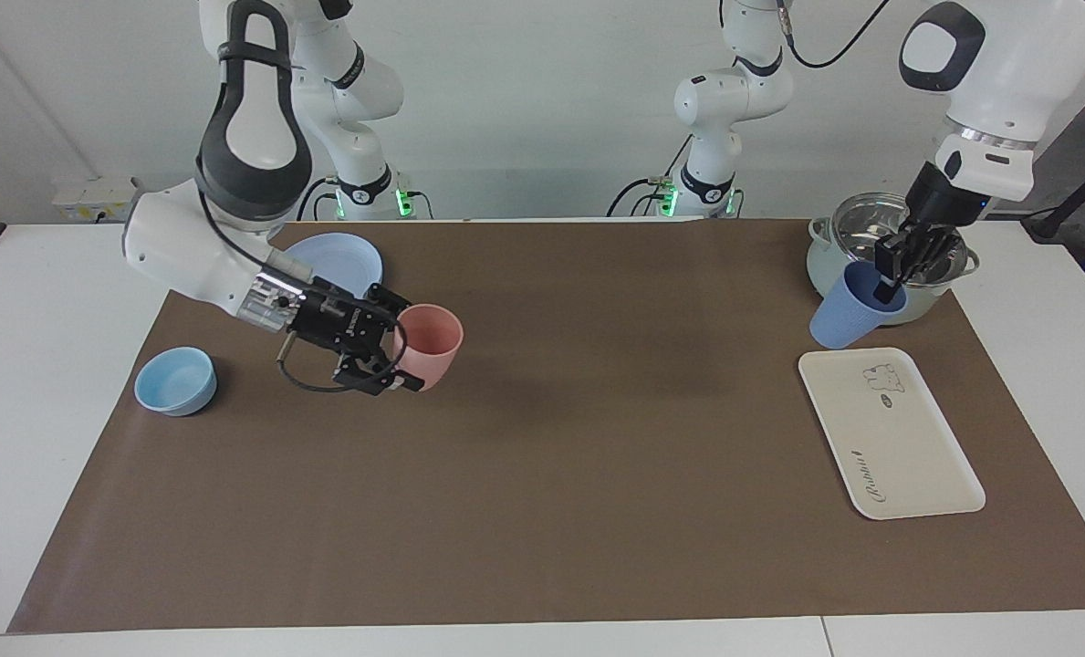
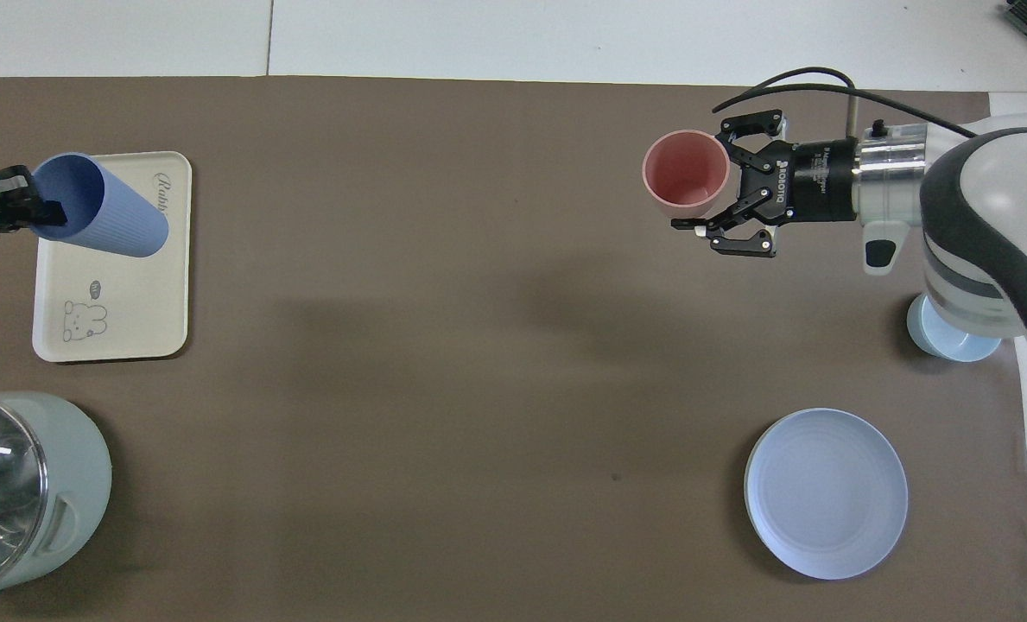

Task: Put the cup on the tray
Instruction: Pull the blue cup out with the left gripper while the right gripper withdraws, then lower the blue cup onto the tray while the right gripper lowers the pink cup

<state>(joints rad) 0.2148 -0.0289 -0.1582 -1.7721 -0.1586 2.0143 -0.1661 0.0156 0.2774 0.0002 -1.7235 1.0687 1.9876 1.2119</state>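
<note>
The periwinkle-blue cup (image 1: pixel 845 315) (image 2: pixel 107 218) hangs tilted in the air, with my left gripper (image 1: pixel 891 274) (image 2: pixel 28 207) shut on its rim. It is over the cream tray (image 1: pixel 898 456) (image 2: pixel 124 294) with the bear drawing and does not touch it. The tray lies flat on the brown mat at the left arm's end of the table. At the right arm's end, my right gripper (image 1: pixel 402 351) (image 2: pixel 720 194) reaches in sideways and holds a pink cup (image 1: pixel 432 342) (image 2: pixel 686 177) around its outside.
A pale green pot (image 1: pixel 829 274) (image 2: pixel 64 484) with a glass lid stands just nearer the robots than the tray. A round blue plate (image 1: pixel 350 255) (image 2: pixel 824 492) and a light-blue bowl (image 1: pixel 175 381) (image 2: pixel 945 341) lie at the right arm's end.
</note>
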